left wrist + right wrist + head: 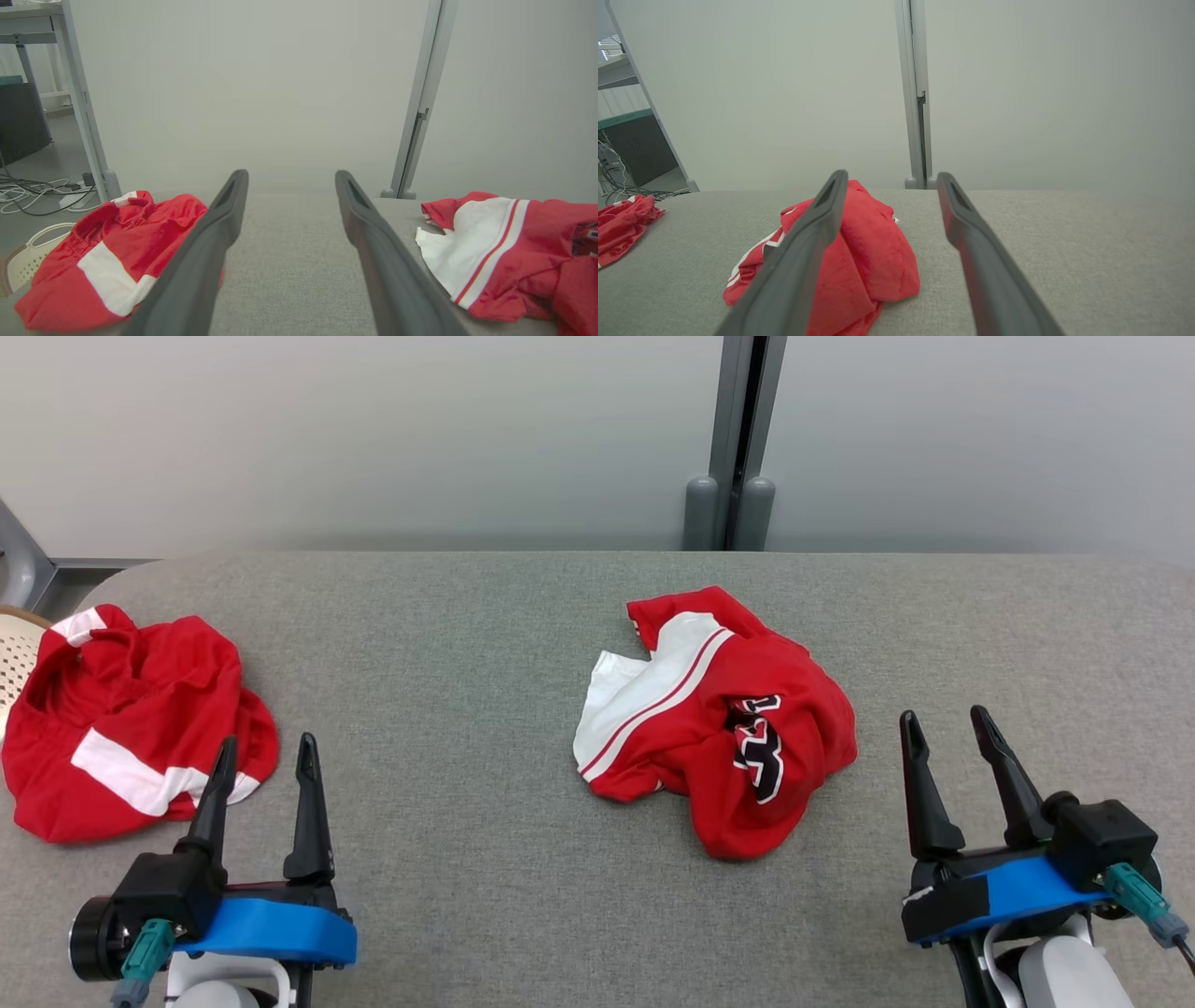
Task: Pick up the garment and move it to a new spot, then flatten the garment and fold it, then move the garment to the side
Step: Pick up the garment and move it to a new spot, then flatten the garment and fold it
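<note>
A crumpled red garment [719, 728] with white panels and a dark logo lies in the middle of the grey padded table [448, 644]. The left wrist view has this garment [504, 252] at the right, and in the right wrist view the garment [873, 261] is left of centre, partly behind a finger. My left gripper [266, 747] stands open at the lower left, empty. My right gripper [944, 717] is open at the lower right, a little right of the garment and apart from it. Both wrist views confirm spread, empty jaws: left gripper [290, 175], right gripper [892, 175].
A second red and white garment [131, 719] lies bunched at the table's left edge, just beyond my left gripper, seen too as garment [107, 261]. A cream perforated basket [14, 653] sits off the left edge. A grey post [738, 448] and a pale wall stand behind the table.
</note>
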